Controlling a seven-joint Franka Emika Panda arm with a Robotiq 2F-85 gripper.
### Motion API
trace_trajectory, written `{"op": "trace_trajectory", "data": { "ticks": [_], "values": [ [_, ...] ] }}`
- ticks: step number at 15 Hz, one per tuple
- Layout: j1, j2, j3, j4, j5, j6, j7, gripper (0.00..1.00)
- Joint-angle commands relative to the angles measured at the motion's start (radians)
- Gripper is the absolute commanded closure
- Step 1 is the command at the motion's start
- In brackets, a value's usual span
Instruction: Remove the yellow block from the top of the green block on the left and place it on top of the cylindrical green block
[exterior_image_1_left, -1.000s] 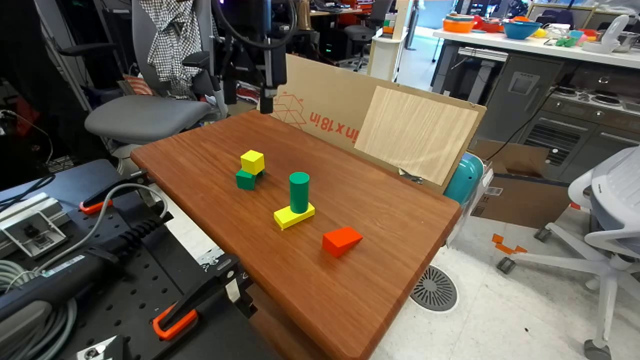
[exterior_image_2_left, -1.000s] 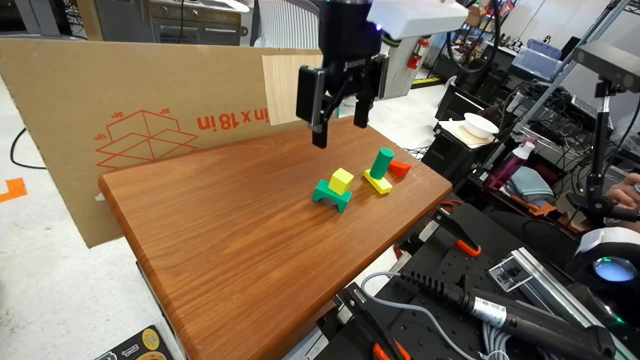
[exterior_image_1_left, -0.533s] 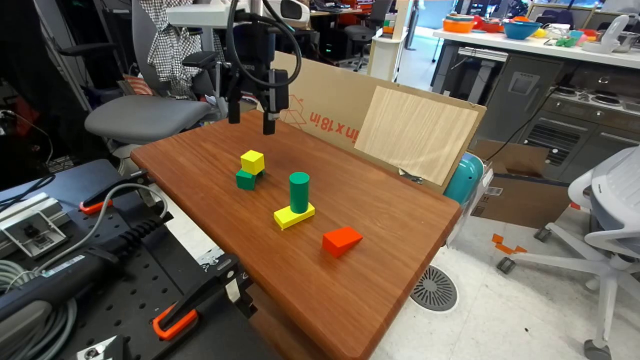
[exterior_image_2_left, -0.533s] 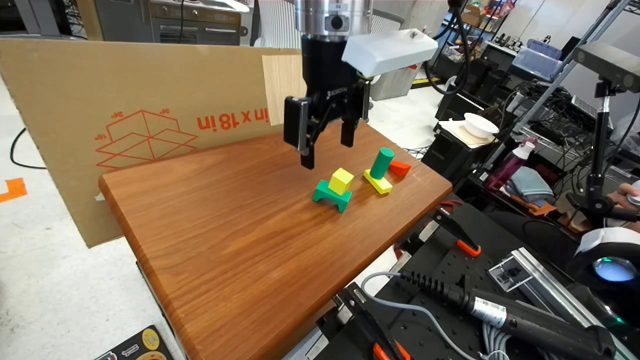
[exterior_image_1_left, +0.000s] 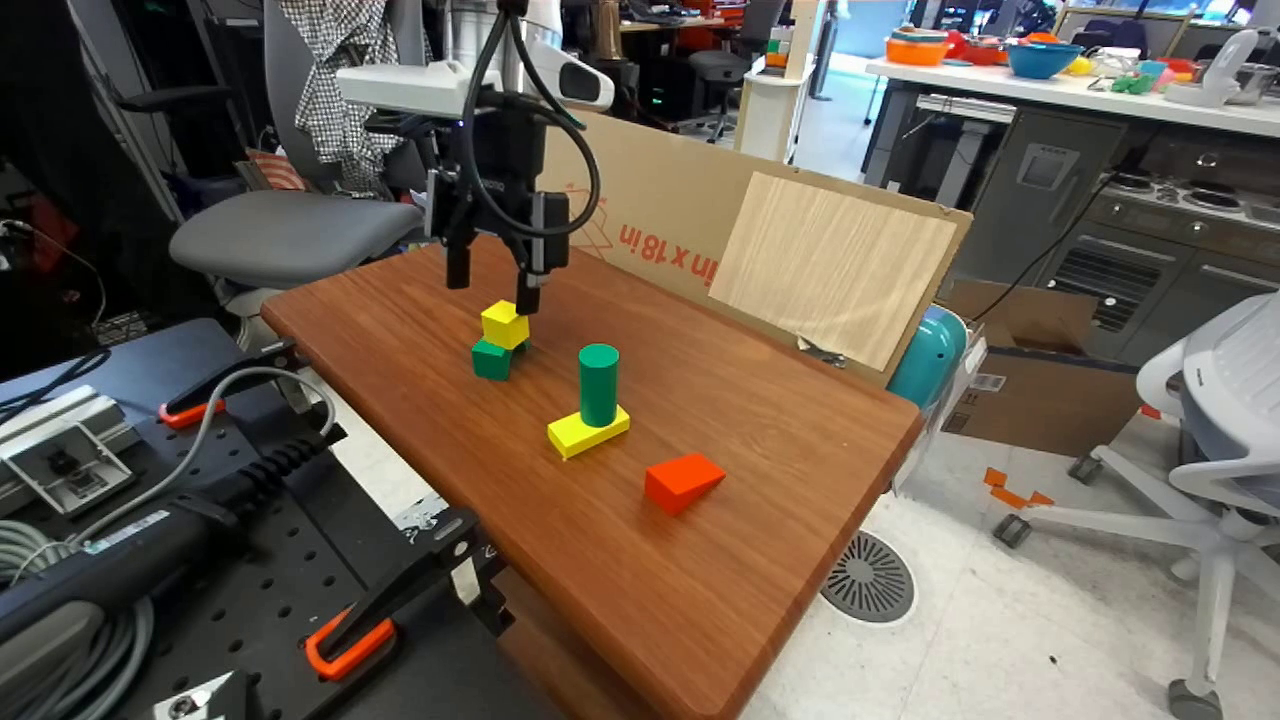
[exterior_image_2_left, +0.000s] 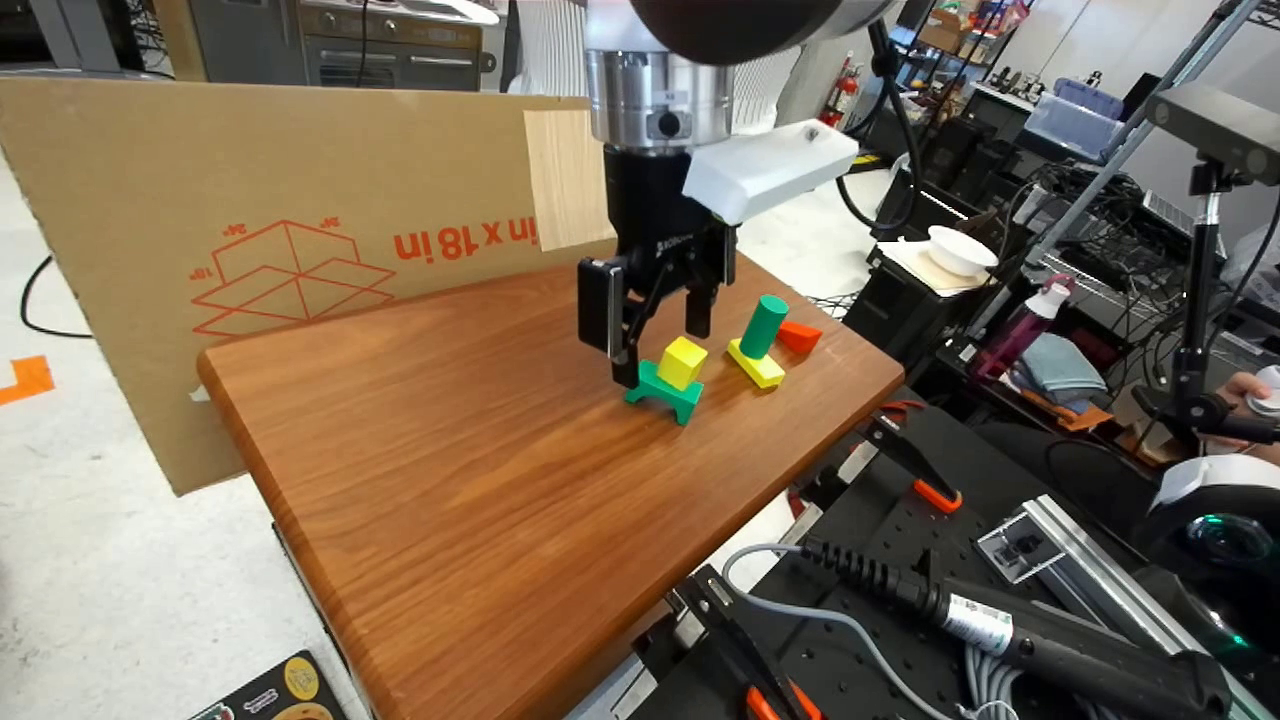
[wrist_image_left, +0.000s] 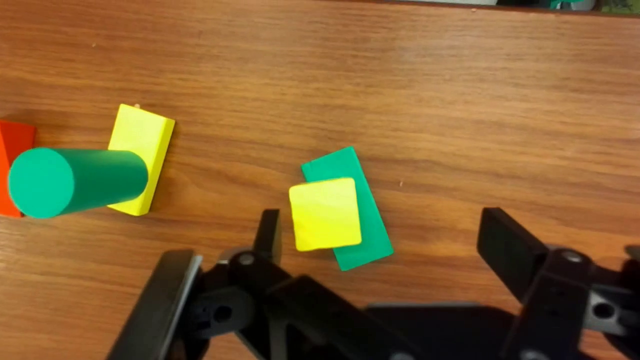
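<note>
Over the counter (exterior_image_1_left: 760, 420), the pincer (exterior_image_2_left: 662, 355) has just come lower, down near the yellow block (wrist_image_left: 326, 214). That likely means it is getting ready to grab; the yellow block has not moved yet. The pincer is spread wide and holds nothing. The yellow block sits on the green block (wrist_image_left: 372, 235). In the wrist view it shows between the fingers (wrist_image_left: 268, 232), closer to the one toward the cylindrical green block (wrist_image_left: 41, 182).

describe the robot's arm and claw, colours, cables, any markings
The claw is black, two-fingered, with pale lettering on its body. Above it are a silver metal collar and white box, with a looping black cable; the arm is white with a dark rounded cap.
</note>
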Motion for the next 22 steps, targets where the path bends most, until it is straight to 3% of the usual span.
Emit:
{"op": "trace_trajectory", "data": {
  "ticks": [1,10,11,12,15,20,22],
  "values": [
    [0.024,0.021,-0.029,0.022,-0.001,0.001,-0.021,0.00],
    [0.018,0.034,-0.038,0.035,0.009,-0.017,-0.044,0.00],
    [0.017,0.036,-0.038,0.036,0.009,-0.018,-0.046,0.10],
    [0.017,0.038,-0.038,0.036,0.010,-0.018,-0.048,0.26],
    [0.017,0.041,-0.039,0.036,0.007,-0.018,-0.051,0.51],
    [0.015,0.027,-0.040,0.024,0.008,-0.014,-0.057,0.88],
    [0.012,0.012,-0.039,0.014,0.012,-0.017,-0.059,0.92]
  ]
}}
